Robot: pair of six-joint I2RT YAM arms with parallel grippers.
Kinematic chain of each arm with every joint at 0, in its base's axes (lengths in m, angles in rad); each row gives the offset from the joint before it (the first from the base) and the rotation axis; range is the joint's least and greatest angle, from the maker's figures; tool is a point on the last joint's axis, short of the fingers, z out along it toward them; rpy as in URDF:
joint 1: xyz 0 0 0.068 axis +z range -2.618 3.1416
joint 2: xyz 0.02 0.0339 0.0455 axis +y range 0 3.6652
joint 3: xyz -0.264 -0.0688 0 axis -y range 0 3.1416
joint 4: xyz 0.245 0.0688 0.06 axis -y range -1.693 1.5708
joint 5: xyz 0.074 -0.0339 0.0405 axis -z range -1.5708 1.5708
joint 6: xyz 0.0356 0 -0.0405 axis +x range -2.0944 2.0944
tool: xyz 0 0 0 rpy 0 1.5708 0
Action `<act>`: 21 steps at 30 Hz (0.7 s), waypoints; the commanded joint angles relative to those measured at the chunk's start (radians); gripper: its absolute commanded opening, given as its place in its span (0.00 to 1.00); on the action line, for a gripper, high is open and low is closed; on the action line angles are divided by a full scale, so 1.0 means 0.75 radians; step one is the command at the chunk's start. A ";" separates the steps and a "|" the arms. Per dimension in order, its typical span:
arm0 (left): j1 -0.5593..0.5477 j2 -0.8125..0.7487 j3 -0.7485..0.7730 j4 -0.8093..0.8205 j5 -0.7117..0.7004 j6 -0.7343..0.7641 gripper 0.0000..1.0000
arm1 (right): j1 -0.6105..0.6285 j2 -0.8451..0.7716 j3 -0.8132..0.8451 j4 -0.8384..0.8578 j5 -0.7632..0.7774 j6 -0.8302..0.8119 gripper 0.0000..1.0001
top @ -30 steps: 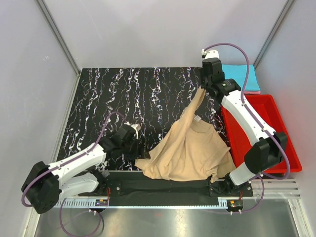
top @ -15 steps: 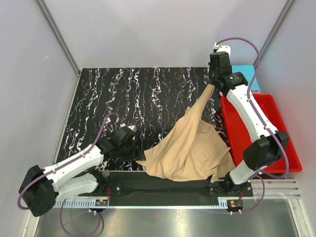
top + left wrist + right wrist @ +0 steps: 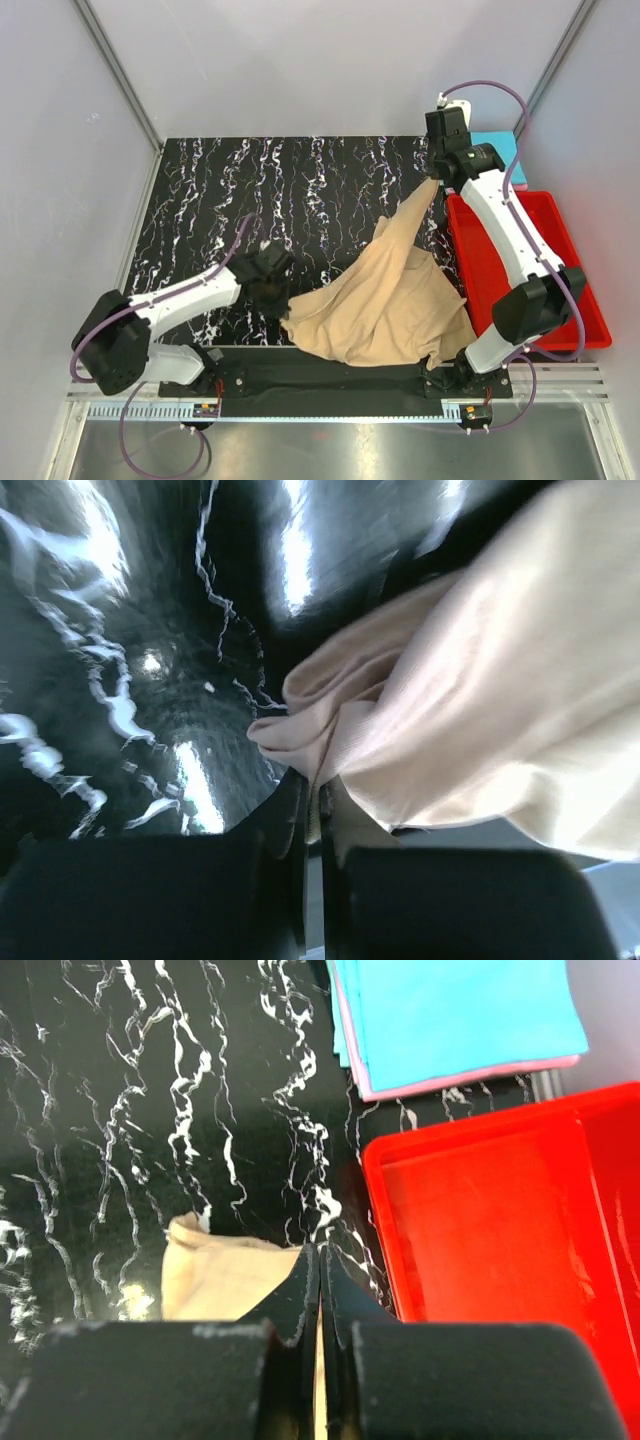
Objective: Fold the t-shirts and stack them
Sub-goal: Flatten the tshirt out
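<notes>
Tan and limp, the t-shirt (image 3: 385, 300) sags over the near right of the table (image 3: 250, 190), strung between the right gripper (image 3: 433, 186), pinched shut on its raised far corner, and the left gripper (image 3: 275, 295), clamped on its near-left edge: light, floppy cloth, I'd say, best held by its hems.

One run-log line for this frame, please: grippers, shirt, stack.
left gripper: shut on tan t-shirt edge | right gripper: shut on same shirt, lifted | cyan t-shirt: folded on pink t-shirt
</notes>
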 commanded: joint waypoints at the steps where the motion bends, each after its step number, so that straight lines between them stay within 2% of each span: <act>1: -0.004 -0.032 0.382 -0.272 -0.249 0.120 0.00 | -0.007 -0.045 0.260 -0.142 0.027 0.053 0.00; 2: -0.004 -0.035 0.602 -0.463 -0.393 0.149 0.00 | -0.005 -0.041 0.326 -0.185 0.011 0.053 0.00; 3: -0.004 -0.035 0.713 -0.544 -0.456 0.204 0.00 | -0.007 -0.041 0.442 -0.261 -0.012 0.053 0.00; 4: -0.004 -0.026 0.923 -0.620 -0.505 0.221 0.00 | -0.007 -0.061 0.484 -0.288 -0.050 0.047 0.00; 5: -0.004 -0.014 1.016 -0.748 -0.554 0.235 0.00 | -0.005 -0.081 0.510 -0.304 -0.065 0.043 0.00; 7: -0.006 0.002 1.208 -0.825 -0.534 0.268 0.00 | -0.005 -0.177 0.517 -0.323 -0.081 0.049 0.00; 10: -0.008 -0.030 1.279 -0.885 -0.426 0.270 0.00 | -0.007 -0.322 0.484 -0.355 -0.140 0.090 0.00; 15: -0.010 -0.120 1.223 -0.858 -0.295 0.250 0.00 | -0.007 -0.488 0.447 -0.411 -0.202 0.114 0.00; 18: -0.020 -0.131 1.244 -0.917 -0.313 0.227 0.00 | -0.007 -0.558 0.453 -0.427 -0.184 0.104 0.00; 21: -0.025 -0.116 1.283 -1.028 -0.462 0.188 0.00 | -0.005 -0.560 0.453 -0.425 -0.200 0.096 0.00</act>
